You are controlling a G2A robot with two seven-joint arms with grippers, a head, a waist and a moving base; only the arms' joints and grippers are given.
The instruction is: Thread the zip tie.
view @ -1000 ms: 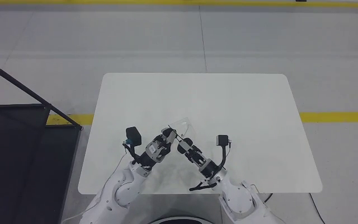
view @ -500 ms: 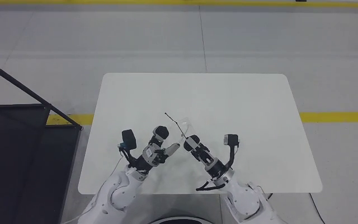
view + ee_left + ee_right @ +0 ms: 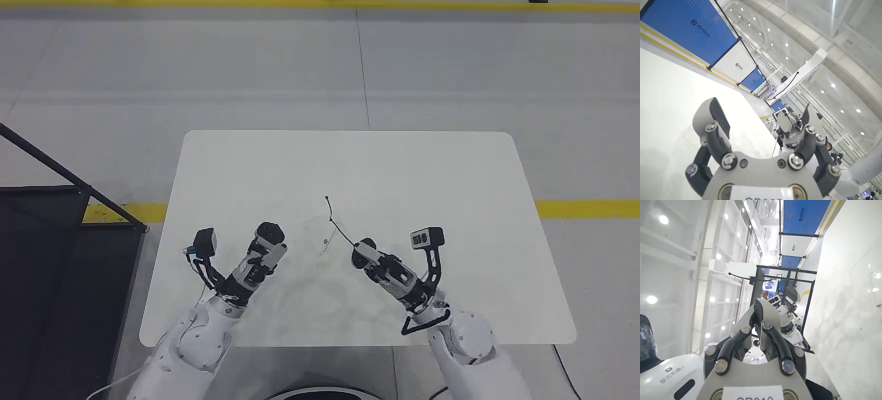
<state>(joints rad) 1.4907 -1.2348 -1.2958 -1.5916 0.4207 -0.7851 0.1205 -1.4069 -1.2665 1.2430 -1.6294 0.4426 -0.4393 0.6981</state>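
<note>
Over the near half of the worktop [image 3: 450, 180], the right tool [image 3: 358, 246] has its two fingers pressed flat together, which the right wrist view [image 3: 757, 308] shows as no gap between the ribbed pads. From above, the zip tie [image 3: 337, 224] runs out of those closed fingertips as a thin dark strip. It slants away from the robot and a little toward its left, and its free end stands clear above the white surface near the middle of the worktop. In the right wrist view the strip itself cannot be made out between the pads.

The left tool [image 3: 270, 233] hangs well apart from the right one, on the robot's left and about as far from the near edge. Its own wrist view [image 3: 761, 108] shows the fingers spread wide with nothing between them. The black pad of one finger [image 3: 720, 113] faces an open gap, and the right arm's tool is seen farther off beyond that gap.

Between the two tools, a clear thin sheet [image 3: 861, 283] lies flat on the worktop, faint against the white; neither tool touches it.

Beyond the worktop's edges the grey floor carries a yellow line [image 3: 590, 208], and a black-framed panel [image 3: 40, 260] stands off the robot's left side.
</note>
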